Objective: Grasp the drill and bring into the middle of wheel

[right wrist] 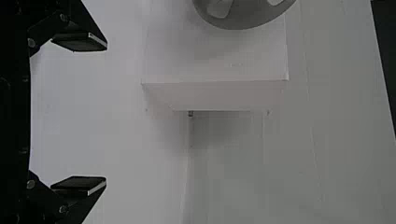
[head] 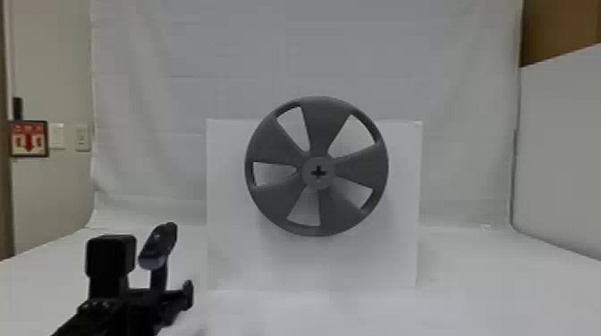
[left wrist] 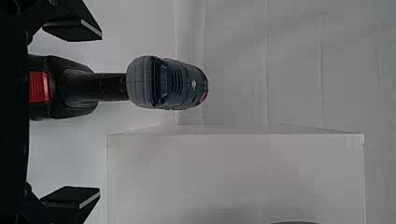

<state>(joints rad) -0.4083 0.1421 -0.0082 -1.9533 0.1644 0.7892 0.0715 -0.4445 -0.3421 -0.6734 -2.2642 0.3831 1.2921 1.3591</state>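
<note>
White backdrop (head: 349,53) across frame; white counter (head: 492,277) below; white box (head: 232,250) at centre, dark grey wheel (head: 272,205) before it; left gripper (head: 152,298), lower left, unclenched; right gripper (right wrist: 105,114) gaping, at wrist view's left edge; drill (head: 157,248), lower left, ahead of left gripper's spread fingers.

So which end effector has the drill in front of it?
The robot's left end effector: the drill stands upright ahead of its open fingers. The right end effector is open too, but over towards the white box's other side.
</note>
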